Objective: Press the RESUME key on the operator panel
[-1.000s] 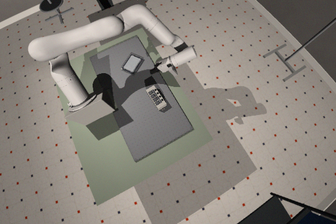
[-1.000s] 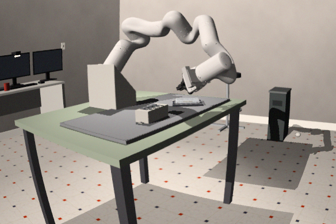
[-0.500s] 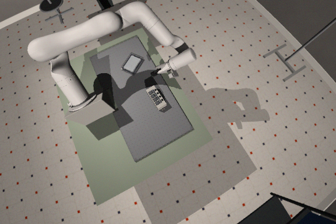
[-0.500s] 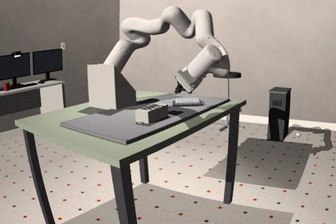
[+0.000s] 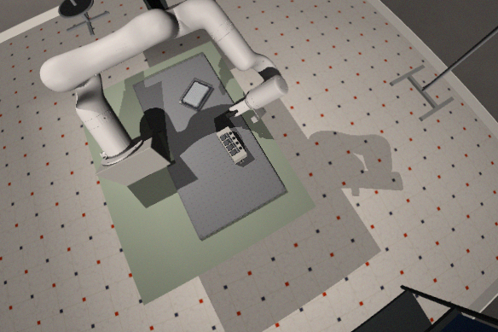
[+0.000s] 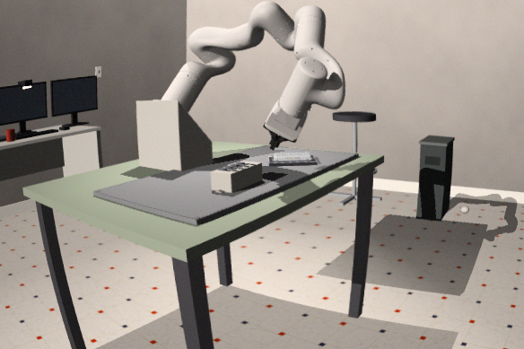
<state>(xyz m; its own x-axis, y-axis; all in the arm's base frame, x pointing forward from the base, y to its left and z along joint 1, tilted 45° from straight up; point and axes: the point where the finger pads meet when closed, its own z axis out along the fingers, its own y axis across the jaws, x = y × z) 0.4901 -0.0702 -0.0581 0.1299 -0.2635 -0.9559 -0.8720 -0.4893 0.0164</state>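
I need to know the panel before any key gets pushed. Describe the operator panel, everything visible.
The operator panel is a small beige box, longer than wide, lying flat on the grey mat near the table's middle. Its dark top face carries four keys in a row; the printed names are too small to read, and no lamp looks lit. Nothing touches it but the mat. The shut, empty hand hangs apart from it, beyond one short end.
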